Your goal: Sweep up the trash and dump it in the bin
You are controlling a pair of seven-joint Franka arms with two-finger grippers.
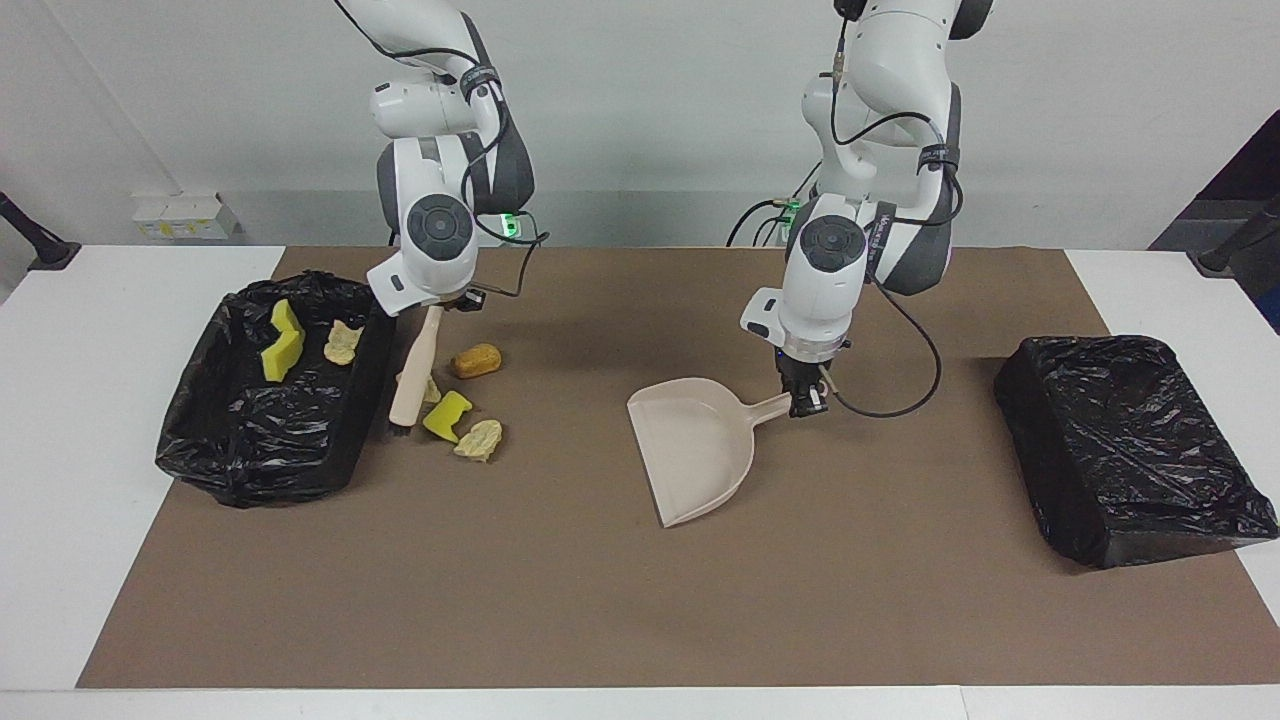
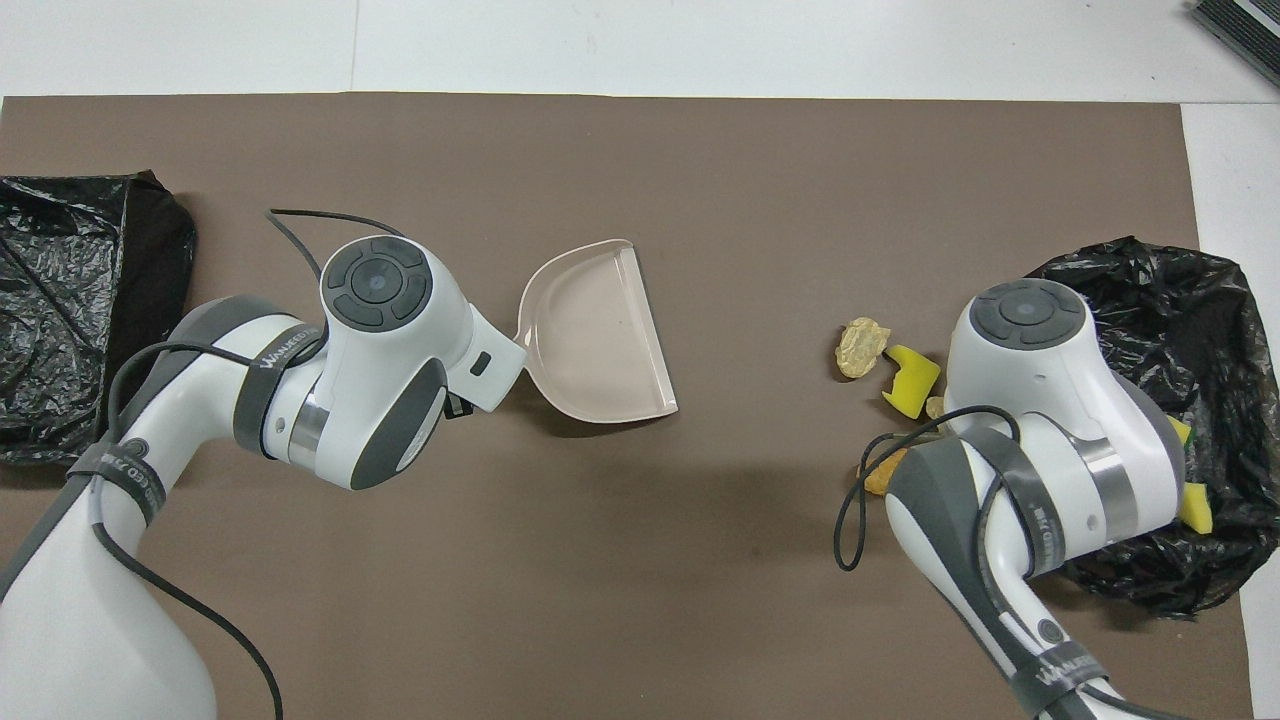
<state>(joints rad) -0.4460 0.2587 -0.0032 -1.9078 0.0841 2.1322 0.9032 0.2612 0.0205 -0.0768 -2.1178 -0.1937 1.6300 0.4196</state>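
Note:
My right gripper (image 1: 440, 300) is shut on the top of a beige brush (image 1: 415, 375). The brush slants down, with its bristle end on the mat beside the open black-bagged bin (image 1: 250, 470). Beside the brush lie an orange bread lump (image 1: 476, 361), a yellow-green sponge chunk (image 1: 447, 416), a tan lump (image 1: 480, 439) and a small pale scrap (image 1: 431, 391). Inside the bin are two yellow sponge (image 1: 283, 340) chunks and a tan lump (image 1: 342, 342). My left gripper (image 1: 803, 398) is shut on the handle of the beige dustpan (image 1: 690, 450), which rests on the mat mid-table with its mouth toward the scraps. The pan is empty in the overhead view (image 2: 600, 340).
A second black-bagged box (image 1: 1130, 450) stands at the left arm's end of the brown mat (image 1: 640, 600). The open bin also shows in the overhead view (image 2: 1200, 300), partly under my right arm. White table borders the mat.

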